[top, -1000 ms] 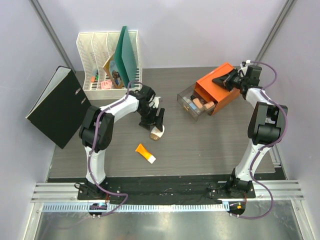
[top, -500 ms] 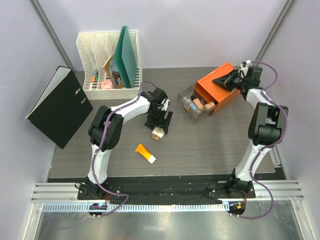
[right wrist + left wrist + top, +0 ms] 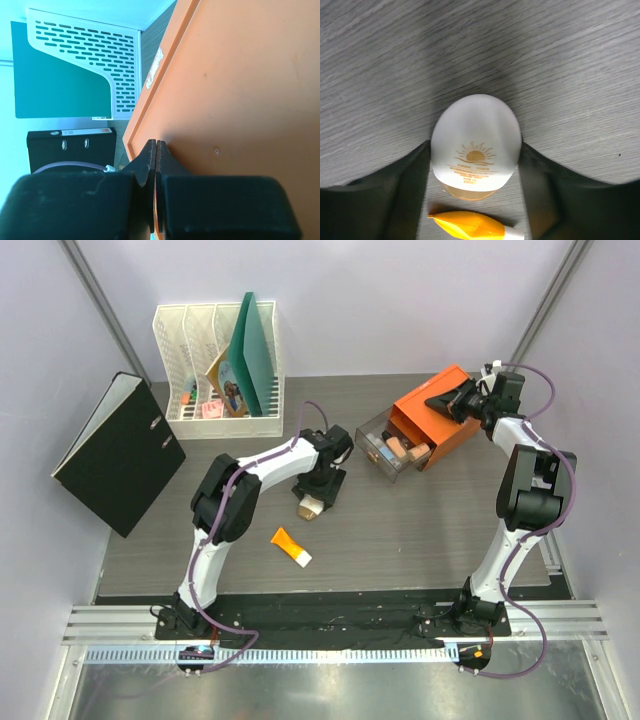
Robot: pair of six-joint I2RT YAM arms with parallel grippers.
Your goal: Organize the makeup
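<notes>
grey wood-grain table (image 3: pixel 420 530) carries everything. nearest the arm bases lies an orange tube with a white cap (image 3: pixel 291 546), flat on its side, cap end pointing near-right. just beyond it, the left claw (image 3: pixel 475 146) is closing on a white oval compact (image 3: pixel 476 132), one dark finger at each long side (a gold sun emblem and small print show on its lid). the compact is over the middle of the table, apart from the tube and short of the drawer; whether it touches the surface i cannot tell. farther and to the right, a clear drawer (image 3: pixel 372 440) stands pulled out leftward from an orange drawer box (image 3: pixel 425 425). inside it lie peach bottles with dark caps (image 3: pixel 402 452), beside other small items too unclear to name. the right claw (image 3: pixel 155 146) is at the box's far top, fingers drawn tight together with no gap, tips at the box's rim; whether they pinch the rim i cannot tell. at the left edge a black ring binder (image 3: pixel 115 455) lies tilted. farthest back on the left stands a white perforated file rack (image 3: pixel 180 350) holding a green folder (image 3: pixel 250 345).
</notes>
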